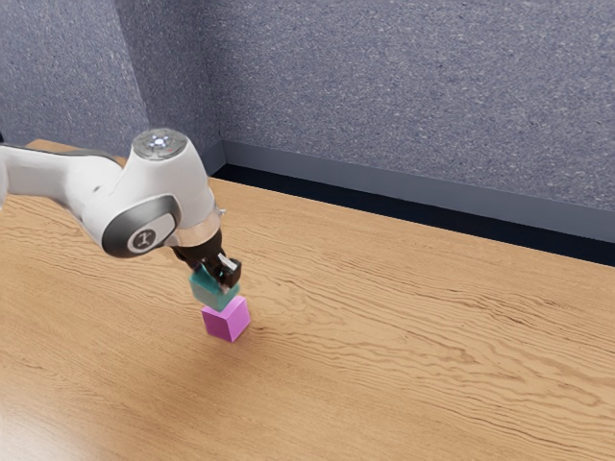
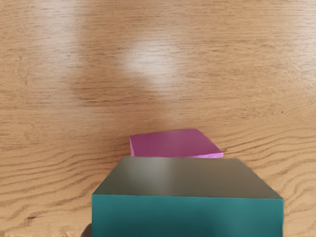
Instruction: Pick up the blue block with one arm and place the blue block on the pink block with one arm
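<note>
Holding the blue block (image 1: 207, 288) btw the jaws: narrow gap, fingers pinching it from two sides in the exterior view. Block hangs right under the hand w/ a slight tilt.

Key relation: the pink block (image 1: 227, 320) is directly below the blue one, so the drop axis is straight down, no lateral travel to speak of. In the exterior view pink sits a touch toward that view's right of blue, i.e. stack not perfectly centred, or it's just the camera angle. Can't settle that from here.

Vertical gap: blue's underside and pink's top meet or nearly meet. Can't tell contact vs. hairline clearance.

Wrist view: blue block (image 2: 187, 212) is big and close under the hand, and the pink block (image 2: 170, 144) pokes out just beyond its far edge. Pink's edges look yawed a bit vs. blue's. Both are cubes, so no long axis to worry abt, only that small yaw mismatch.

Pink rests flat on the tabletop (image 1: 432, 365), nothing else near it. Arm (image 1: 144, 202) comes in from the exterior view's left, wrist roughly vertical over the stack.

My read: pick done, place nearly there. Next needs a small lower (if any gap) then release. Risk is blue landing off-centre or tilted and sliding off when the jaws let go.
</note>
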### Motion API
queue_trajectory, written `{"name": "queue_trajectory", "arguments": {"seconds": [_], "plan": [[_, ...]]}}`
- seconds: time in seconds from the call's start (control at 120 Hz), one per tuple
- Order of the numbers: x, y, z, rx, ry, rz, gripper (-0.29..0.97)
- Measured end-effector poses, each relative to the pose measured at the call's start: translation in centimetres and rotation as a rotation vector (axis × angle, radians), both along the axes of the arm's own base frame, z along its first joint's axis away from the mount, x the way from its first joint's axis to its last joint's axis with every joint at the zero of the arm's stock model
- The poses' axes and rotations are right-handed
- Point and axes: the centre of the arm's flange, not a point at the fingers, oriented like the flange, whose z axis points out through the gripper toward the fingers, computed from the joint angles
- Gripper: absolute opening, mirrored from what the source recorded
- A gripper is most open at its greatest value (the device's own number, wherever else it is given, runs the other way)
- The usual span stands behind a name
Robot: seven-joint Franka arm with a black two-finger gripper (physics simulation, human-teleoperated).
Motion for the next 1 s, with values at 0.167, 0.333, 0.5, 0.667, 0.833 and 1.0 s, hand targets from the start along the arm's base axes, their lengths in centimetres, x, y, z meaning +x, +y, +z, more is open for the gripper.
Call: {"name": "queue_trajectory", "arguments": {"seconds": [0.167, 0.333, 0.5, 0.667, 0.833, 1.0], "plan": [[0.3, 0.6, -0.4, -0.004, -0.012, 0.009, 0.12], [1.0, 2.7, -1.3, -0.006, -0.024, 0.051, 0.14], [1.0, 3.4, -1.5, -0.046, -0.018, 0.101, 0.14], [0.7, 2.6, -1.6, -0.125, 0.011, 0.162, 0.14], [0.6, 2.3, -1.5, -0.149, 0.024, 0.178, 0.14], [0.8, 2.7, -1.3, -0.154, 0.025, 0.191, 0.14]]}}
